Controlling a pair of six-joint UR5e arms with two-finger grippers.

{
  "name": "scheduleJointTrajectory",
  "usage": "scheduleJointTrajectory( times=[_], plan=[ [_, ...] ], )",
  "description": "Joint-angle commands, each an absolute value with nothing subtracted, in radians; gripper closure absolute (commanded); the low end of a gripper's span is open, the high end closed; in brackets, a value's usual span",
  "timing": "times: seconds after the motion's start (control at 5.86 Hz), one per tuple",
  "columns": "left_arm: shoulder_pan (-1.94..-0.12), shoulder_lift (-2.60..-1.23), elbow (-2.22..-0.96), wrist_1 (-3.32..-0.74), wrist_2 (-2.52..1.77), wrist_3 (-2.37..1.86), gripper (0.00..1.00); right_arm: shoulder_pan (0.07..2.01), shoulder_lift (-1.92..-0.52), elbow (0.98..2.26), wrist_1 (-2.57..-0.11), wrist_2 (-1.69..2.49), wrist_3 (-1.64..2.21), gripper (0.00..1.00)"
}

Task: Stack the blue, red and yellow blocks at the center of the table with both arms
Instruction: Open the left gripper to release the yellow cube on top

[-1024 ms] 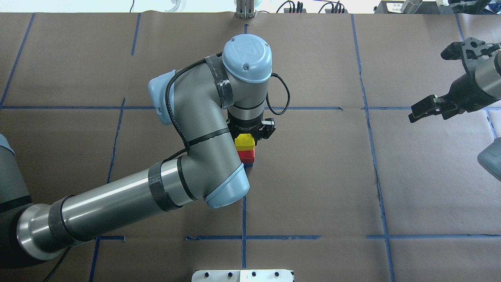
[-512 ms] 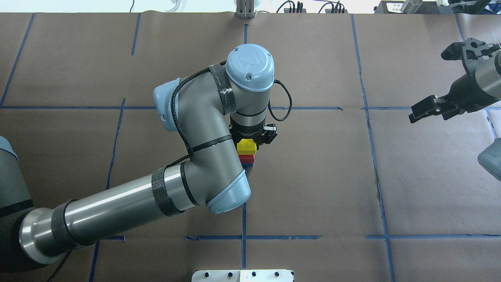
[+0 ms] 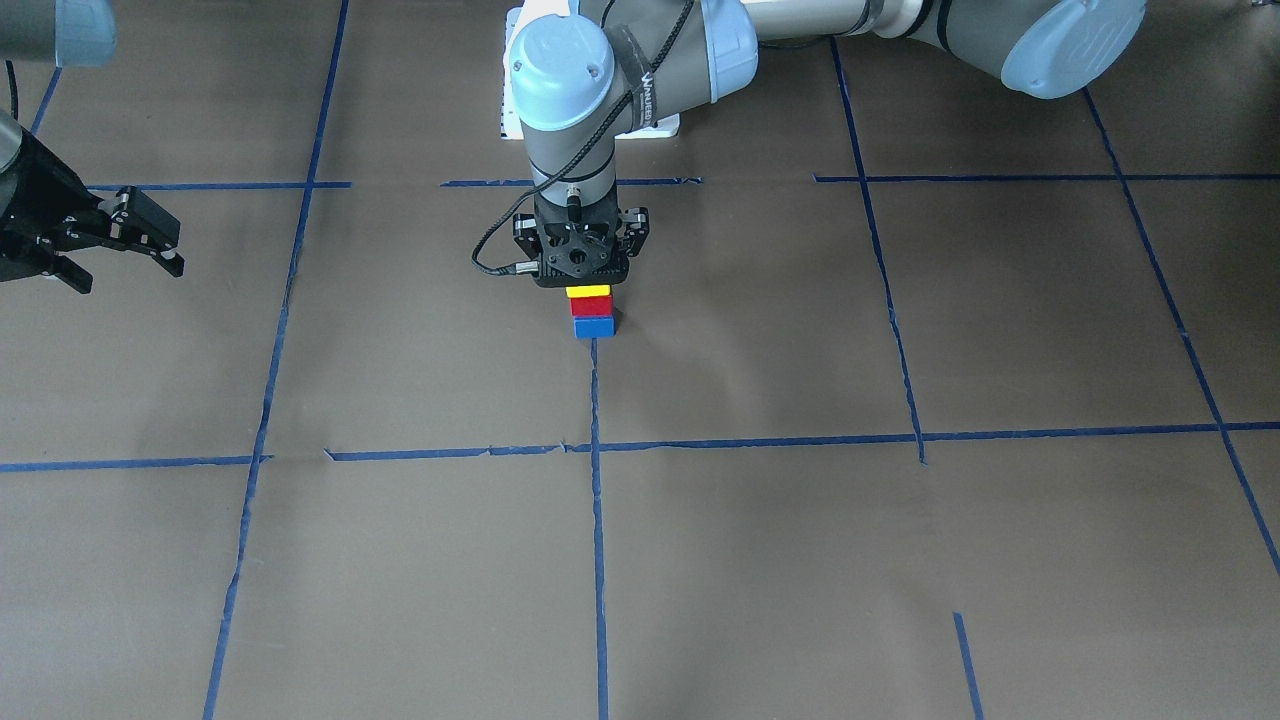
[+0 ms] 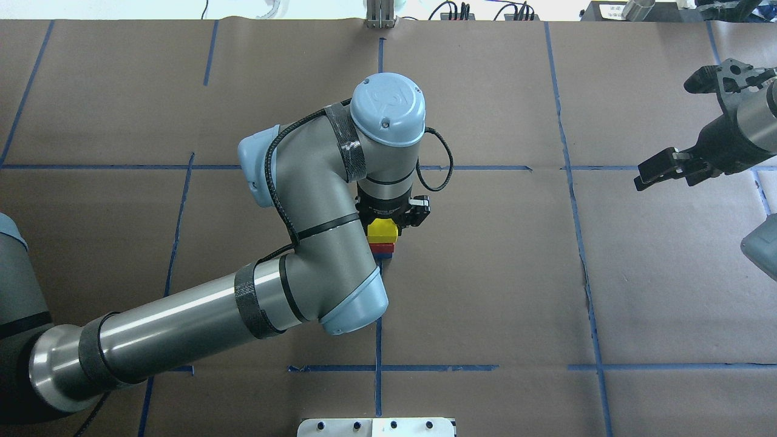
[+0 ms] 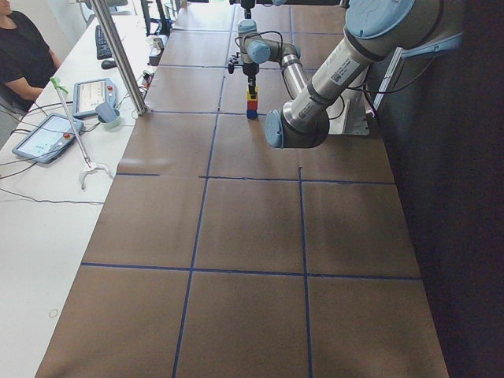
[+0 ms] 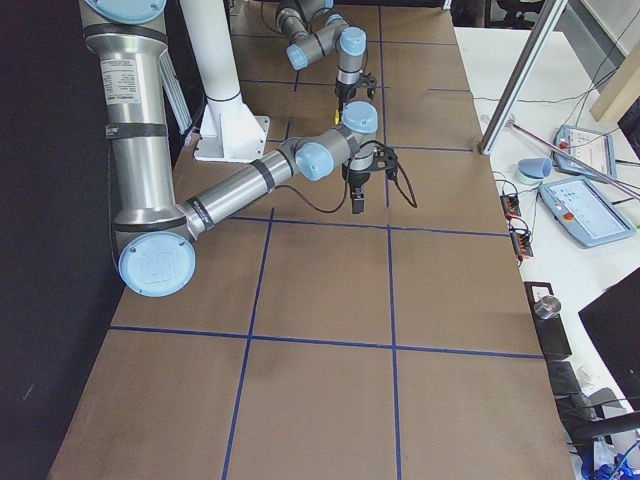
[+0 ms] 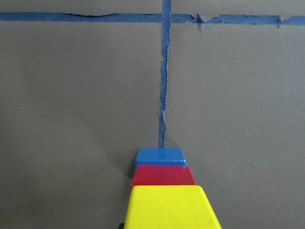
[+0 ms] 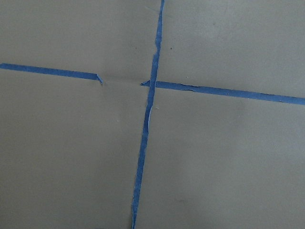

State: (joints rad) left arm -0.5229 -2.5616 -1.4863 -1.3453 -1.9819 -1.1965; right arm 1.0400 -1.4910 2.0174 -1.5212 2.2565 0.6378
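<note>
Left gripper (image 3: 588,284) clamped on yellow block (image 7: 169,207), seating it square on red block (image 7: 163,175) over blue block (image 7: 159,156) mid-frame for a plumb stack; right gripper (image 4: 668,130) parked upper right, fingers wide, out of the way.

Brown paper-covered table (image 3: 800,550), blue tape lines (image 3: 597,520)

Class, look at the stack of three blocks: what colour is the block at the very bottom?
Blue. The bottom block shows best in the exterior front-facing view.

left end effector (image 3: 589,284) | lowered yellow block (image 3: 589,291) | now on red block (image 3: 590,306)
</note>
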Motion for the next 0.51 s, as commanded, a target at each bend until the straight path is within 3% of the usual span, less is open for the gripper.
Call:
scheduleJointTrajectory(
  times=[0.0,0.17,0.34],
  plan=[
    [-0.523,-2.560,-1.491,-1.345,-1.982,-1.197,0.67,1.040,-1.491,2.017,-1.520,2.256,0.638,0.00],
    [-0.523,-2.560,-1.491,-1.345,-1.982,-1.197,0.22,1.040,-1.491,2.017,-1.522,2.256,0.637,0.00],
    [-0.523,-2.559,-1.491,-1.345,-1.980,-1.197,0.00,1.040,-1.491,2.014,-1.520,2.255,0.637,0.00]
  ],
)
